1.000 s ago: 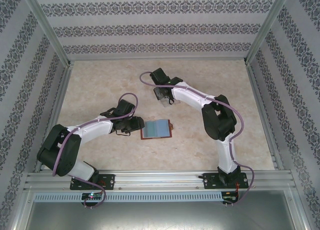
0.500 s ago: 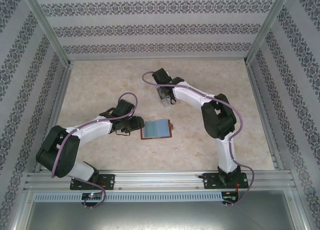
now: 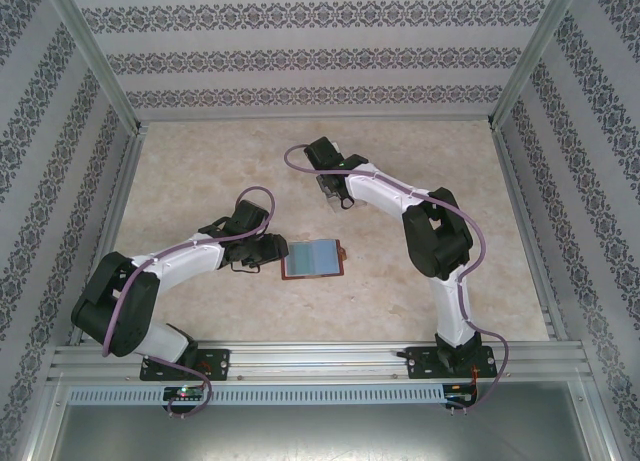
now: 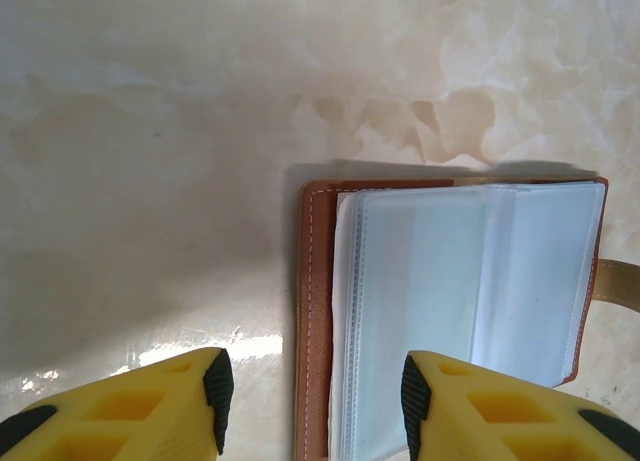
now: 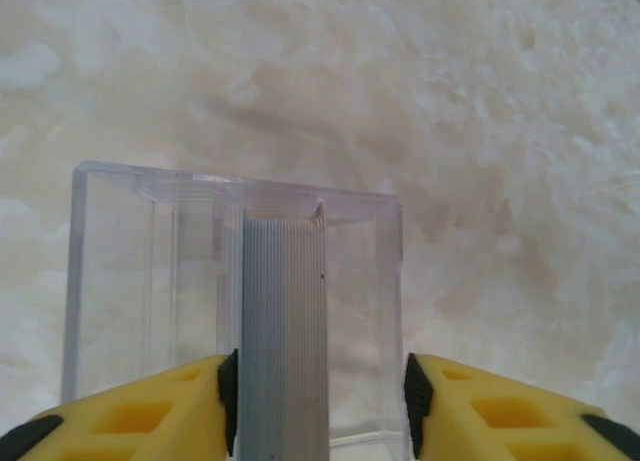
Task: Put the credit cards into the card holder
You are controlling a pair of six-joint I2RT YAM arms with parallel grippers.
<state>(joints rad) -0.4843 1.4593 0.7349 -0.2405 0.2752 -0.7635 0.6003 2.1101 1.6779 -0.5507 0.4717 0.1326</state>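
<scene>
The card holder (image 4: 318, 311) lies open on the table, brown leather edge to the left, clear sleeves (image 4: 470, 281) facing up; from above it is a small blue-brown rectangle (image 3: 313, 258). My left gripper (image 4: 315, 406) is open, its pads straddling the holder's left edge, just left of it in the top view (image 3: 272, 251). The credit cards (image 5: 283, 321) stand on edge as a grey ribbed stack inside a clear plastic box (image 5: 150, 281). My right gripper (image 5: 320, 401) is open over that box (image 3: 335, 196). Its left pad is against the stack and its right pad by the box's right wall.
The marbled beige tabletop (image 3: 220, 171) is fenced by patterned walls and metal rails (image 3: 320, 356) at the near edge. The holder's clasp tab (image 4: 620, 283) sticks out on its right side.
My right gripper's jaws have narrowed over the clear box and the arm has edged slightly. The left arm and the card holder have stayed put.
</scene>
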